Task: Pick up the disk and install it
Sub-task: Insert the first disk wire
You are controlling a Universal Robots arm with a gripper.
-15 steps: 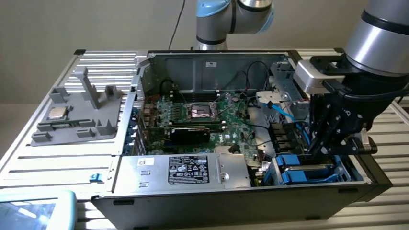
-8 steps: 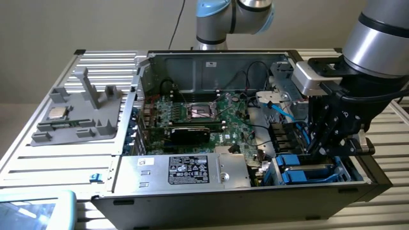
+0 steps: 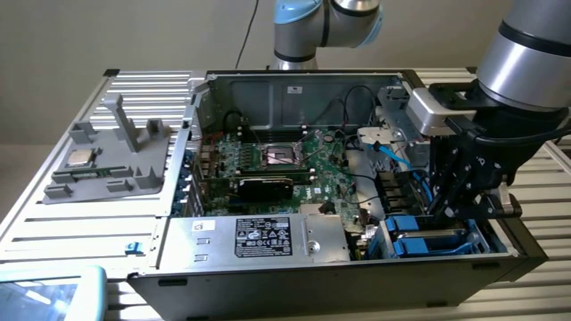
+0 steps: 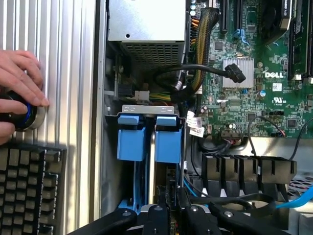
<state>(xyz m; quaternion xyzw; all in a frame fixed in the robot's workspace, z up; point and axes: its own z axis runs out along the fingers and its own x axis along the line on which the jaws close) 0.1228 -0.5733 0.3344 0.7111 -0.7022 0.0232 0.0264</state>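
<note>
Just beneath the hand [image 4: 172, 218], the disk [image 4: 168, 143]

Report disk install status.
Pincer down in drive bay, over the disk. Disk on edge in bay, beside another blue carrier. Cables close alongside.

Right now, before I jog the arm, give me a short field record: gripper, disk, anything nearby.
gripper: gripper lowered into the drive bay, at the exterior view's right end of the computer case
disk: blue frame on edge in the bay, in line with the gripper
neighbour: second blue frame beside it
hold on disk: cannot tell
person: hand on a round knob, by a keyboard
</note>
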